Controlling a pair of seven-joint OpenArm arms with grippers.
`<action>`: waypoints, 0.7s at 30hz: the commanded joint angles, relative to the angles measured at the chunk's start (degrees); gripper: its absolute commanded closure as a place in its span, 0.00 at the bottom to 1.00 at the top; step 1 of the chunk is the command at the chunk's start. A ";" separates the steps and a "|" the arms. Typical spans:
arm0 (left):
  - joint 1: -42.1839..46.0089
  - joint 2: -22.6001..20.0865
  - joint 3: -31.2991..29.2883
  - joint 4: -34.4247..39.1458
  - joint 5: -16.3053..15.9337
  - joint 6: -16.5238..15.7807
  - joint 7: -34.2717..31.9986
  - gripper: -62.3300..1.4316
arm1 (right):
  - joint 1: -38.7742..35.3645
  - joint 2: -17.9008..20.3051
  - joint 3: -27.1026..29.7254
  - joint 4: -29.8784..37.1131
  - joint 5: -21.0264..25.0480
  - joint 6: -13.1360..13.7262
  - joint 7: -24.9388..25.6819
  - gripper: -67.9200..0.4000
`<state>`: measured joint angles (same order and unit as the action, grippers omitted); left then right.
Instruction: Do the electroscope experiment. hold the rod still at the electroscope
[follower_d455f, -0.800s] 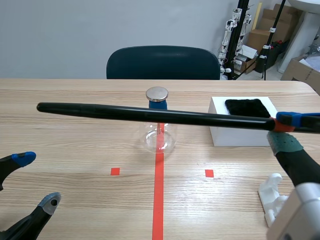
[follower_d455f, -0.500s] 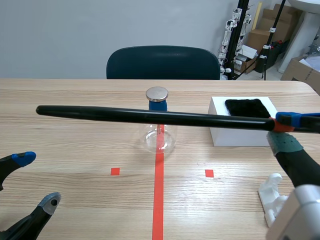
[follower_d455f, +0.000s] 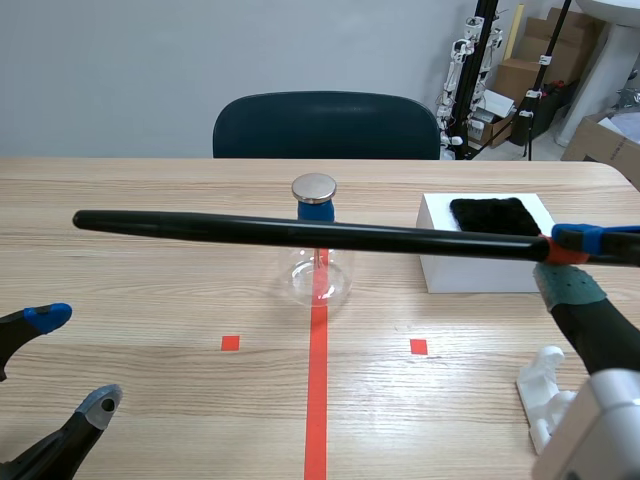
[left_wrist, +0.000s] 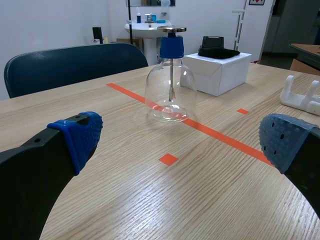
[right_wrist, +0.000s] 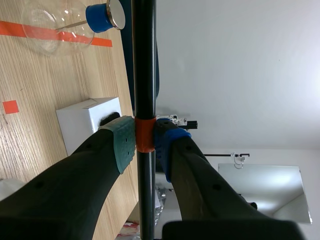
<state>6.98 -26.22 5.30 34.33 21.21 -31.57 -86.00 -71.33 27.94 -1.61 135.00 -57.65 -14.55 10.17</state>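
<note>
Your right jaws are pinching the black rod (follower_d455f: 300, 233) near one end, with the grey-green pad (right_wrist: 125, 141) and the blue pad (right_wrist: 166, 145) pressed on its orange band (right_wrist: 144, 136). The rest of its length hangs out level across the worktop (follower_d455f: 150, 300). From the scene view it crosses in front of the electroscope (follower_d455f: 318, 272) at the blue stopper (follower_d455f: 317, 210), just below the metal disc (follower_d455f: 314, 187). From the right wrist it runs just beside the disc, and you cannot tell from either view whether the two touch. That is the main risk. With so much rod beyond the grip, a small wrist tremor would likely grow into a wide sweep out along it. That could bump the disc, turning a near-hold into contact or rocking the glass flask on its narrow base. The rod could also roll or sag between the soft pads, since only a short band is clamped. Your left jaws are spread wide, pads (left_wrist: 80, 137) low over the worktop's near edge and well apart from the flask. A stray move forward from there would head toward the glass.
</note>
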 joint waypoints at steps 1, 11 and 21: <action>-0.02 -0.83 -0.07 0.50 -0.61 -0.02 -1.68 0.00 | 0.07 -0.02 0.20 0.26 0.13 -0.92 0.00 0.89; -0.02 -0.83 -0.07 0.50 -0.61 -0.02 -1.68 0.00 | 5.03 0.00 1.70 0.26 0.15 -1.38 -2.58 0.89; -0.02 -0.83 -0.07 0.50 -0.61 -0.02 -1.68 0.00 | 18.71 0.00 1.84 -1.68 0.20 -1.33 -13.99 0.89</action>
<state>6.98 -26.22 5.30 34.33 21.21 -31.57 -86.00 -53.47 27.94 -0.23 133.73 -57.47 -15.05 -3.42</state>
